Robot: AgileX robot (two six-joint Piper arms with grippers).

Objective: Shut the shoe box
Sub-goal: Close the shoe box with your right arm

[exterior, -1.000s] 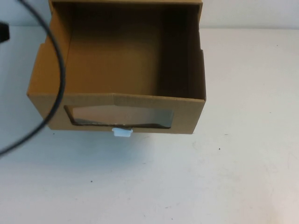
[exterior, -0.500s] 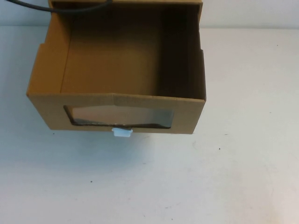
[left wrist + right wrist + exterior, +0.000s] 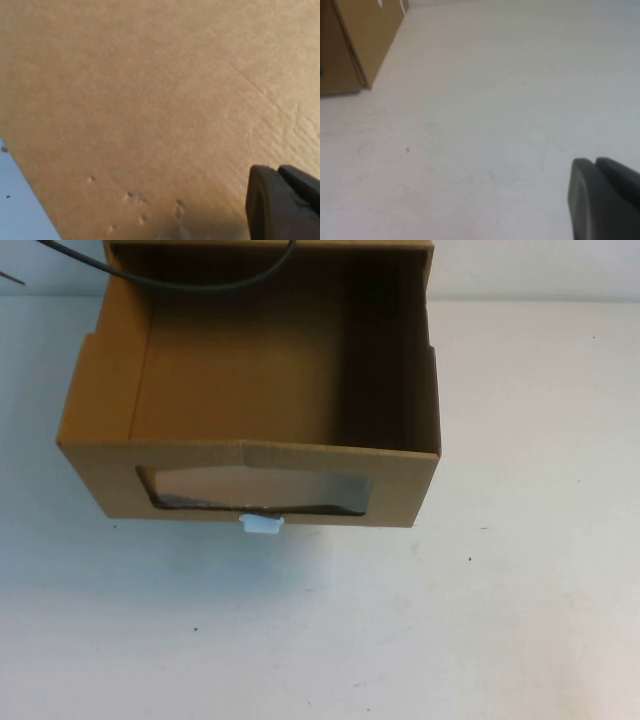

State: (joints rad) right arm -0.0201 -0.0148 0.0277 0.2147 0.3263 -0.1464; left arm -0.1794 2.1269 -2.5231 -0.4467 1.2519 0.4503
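Observation:
The shoe box (image 3: 250,455) is a brown cardboard drawer box in the middle of the high view. Its drawer is pulled out toward me and empty inside. It has a clear window (image 3: 255,490) in the front and a white pull tab (image 3: 262,524) just below the window. My left gripper (image 3: 277,172) is shut and empty, very close to a plain cardboard face of the box (image 3: 150,100). My right gripper (image 3: 594,162) is shut and empty over the bare table, well away from the box corner (image 3: 360,45). Neither gripper shows in the high view.
A black cable (image 3: 200,280) arcs over the back of the drawer in the high view. The white table (image 3: 500,620) spreads in front of and to the right of the box. A strip of table (image 3: 20,210) shows beside the cardboard in the left wrist view.
The black cable has swung from the left side of the box up to its back edge. The box has not moved.

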